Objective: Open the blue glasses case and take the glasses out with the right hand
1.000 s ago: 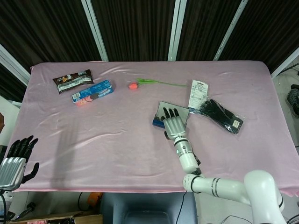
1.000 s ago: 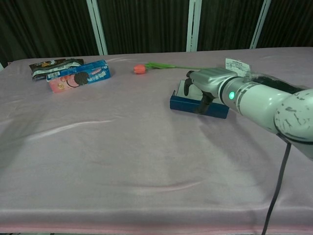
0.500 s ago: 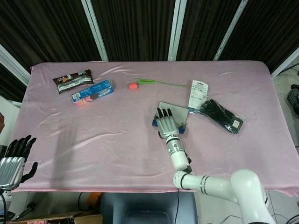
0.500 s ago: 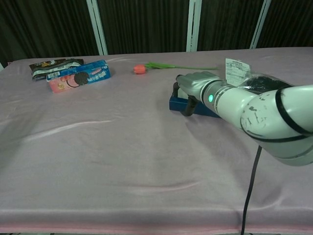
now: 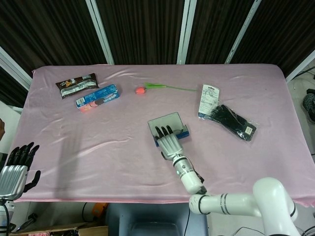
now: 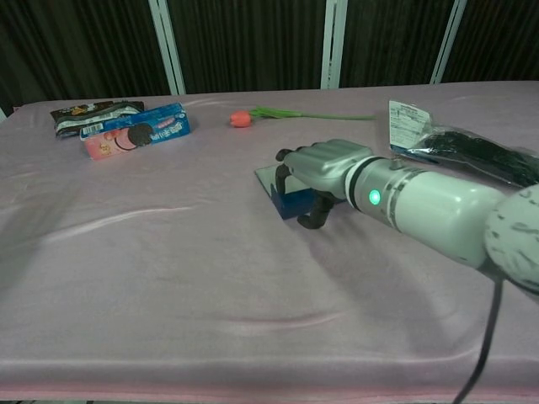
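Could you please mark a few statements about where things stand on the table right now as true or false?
1. The right hand rests on the blue glasses case. True.
2. The left hand is holding the tulip. False: it hangs off the table's near left corner, holding nothing, and the tulip lies far back on the pink cloth.
3. The cookie pack lies beside the dark snack wrapper at the far left. True.
4. The packaged black gloves sit left of the glasses case. False: they lie to its right.
5. The glasses are already out on the cloth. False: no glasses are visible.
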`<state>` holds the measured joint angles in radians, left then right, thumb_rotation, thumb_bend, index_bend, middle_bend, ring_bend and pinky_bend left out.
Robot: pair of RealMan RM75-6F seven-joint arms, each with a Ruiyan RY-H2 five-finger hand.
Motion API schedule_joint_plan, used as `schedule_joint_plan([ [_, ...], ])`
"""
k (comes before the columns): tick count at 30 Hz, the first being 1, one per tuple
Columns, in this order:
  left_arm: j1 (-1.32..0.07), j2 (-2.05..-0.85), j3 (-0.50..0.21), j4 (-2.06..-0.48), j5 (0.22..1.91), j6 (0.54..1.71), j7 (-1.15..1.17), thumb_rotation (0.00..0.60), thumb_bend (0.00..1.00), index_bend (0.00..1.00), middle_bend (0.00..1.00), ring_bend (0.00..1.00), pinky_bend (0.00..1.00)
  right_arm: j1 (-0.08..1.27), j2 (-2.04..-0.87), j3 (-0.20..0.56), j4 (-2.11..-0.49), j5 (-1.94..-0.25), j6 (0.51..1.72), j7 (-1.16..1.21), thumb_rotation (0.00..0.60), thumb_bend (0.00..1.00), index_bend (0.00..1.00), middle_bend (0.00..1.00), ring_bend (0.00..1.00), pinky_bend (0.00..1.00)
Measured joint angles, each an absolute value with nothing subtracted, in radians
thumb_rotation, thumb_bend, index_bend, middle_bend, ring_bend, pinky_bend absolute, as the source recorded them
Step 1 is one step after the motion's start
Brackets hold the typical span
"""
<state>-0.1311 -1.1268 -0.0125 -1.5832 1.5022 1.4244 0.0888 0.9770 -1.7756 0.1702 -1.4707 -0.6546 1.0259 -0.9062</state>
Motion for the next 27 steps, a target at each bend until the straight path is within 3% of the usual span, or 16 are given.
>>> schedule_joint_plan([
  [8, -0.128, -1.134, -0.004, -1.584, 1.519, 1.431, 0.104, 0.600, 0.41, 0.00, 0.00, 0.00, 0.00, 0.899, -1.612, -0.006, -1.714, -0.785, 1.094, -0.938, 0.600, 0.52, 0.43, 0.00, 0.00, 0.00],
  [14, -0.128, -1.138, -0.001, -1.587, 1.521, 1.428, 0.116, 0.600, 0.41, 0.00, 0.00, 0.00, 0.00, 0.830, -1.499, -0.098, -1.778, -0.878, 1.129, -0.913, 0.600, 0.52, 0.43, 0.00, 0.00, 0.00],
  [21, -0.130, -1.140, 0.003, -1.591, 1.525, 1.422, 0.130, 0.600, 0.41, 0.00, 0.00, 0.00, 0.00, 0.791, -1.430, -0.108, -1.751, -0.905, 1.125, -0.846, 0.600, 0.52, 0.43, 0.00, 0.00, 0.00],
  [27, -0.131, -1.147, -0.004, -1.593, 1.513, 1.420, 0.142, 0.600, 0.41, 0.00, 0.00, 0.00, 0.00, 0.803, -1.444, -0.057, -1.650, -0.849, 1.078, -0.831, 0.600, 0.52, 0.43, 0.00, 0.00, 0.00],
])
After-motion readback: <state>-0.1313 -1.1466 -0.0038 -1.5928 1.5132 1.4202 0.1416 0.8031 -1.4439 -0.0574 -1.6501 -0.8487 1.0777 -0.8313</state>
